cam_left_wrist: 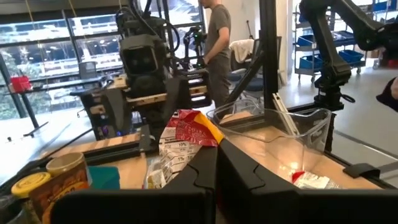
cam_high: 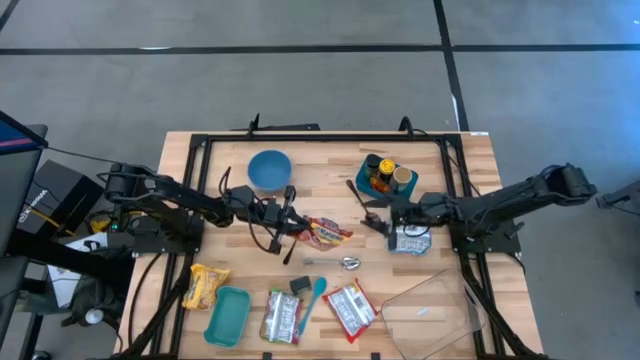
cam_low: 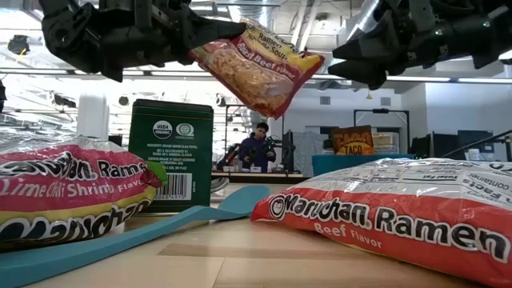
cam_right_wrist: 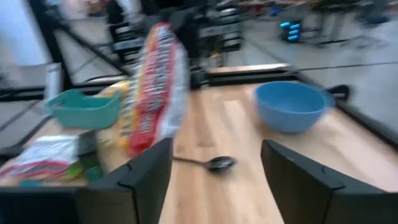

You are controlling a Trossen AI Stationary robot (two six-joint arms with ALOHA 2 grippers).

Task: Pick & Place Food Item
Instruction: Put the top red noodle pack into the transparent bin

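Left arm: extended toward table centre, raised above the surface.
Left gripper [cam_high: 300, 226]: fingers closed.
Right arm: extended inward from the right.
Right gripper [cam_high: 372, 222]: fingers spread apart.

Count from the high view: two arms, left gripper [cam_high: 293, 222] and right gripper [cam_high: 372, 218]; five food packets, namely one held ramen packet [cam_high: 328, 232], one yellow [cam_high: 205, 285], one green [cam_high: 281, 316], one red [cam_high: 350, 307], one white [cam_high: 411, 240]; one blue bowl [cam_high: 269, 169]; two teal containers [cam_high: 228, 315]; one spoon [cam_high: 342, 262]; one teal spatula [cam_high: 311, 301]; one clear bin [cam_high: 432, 310].
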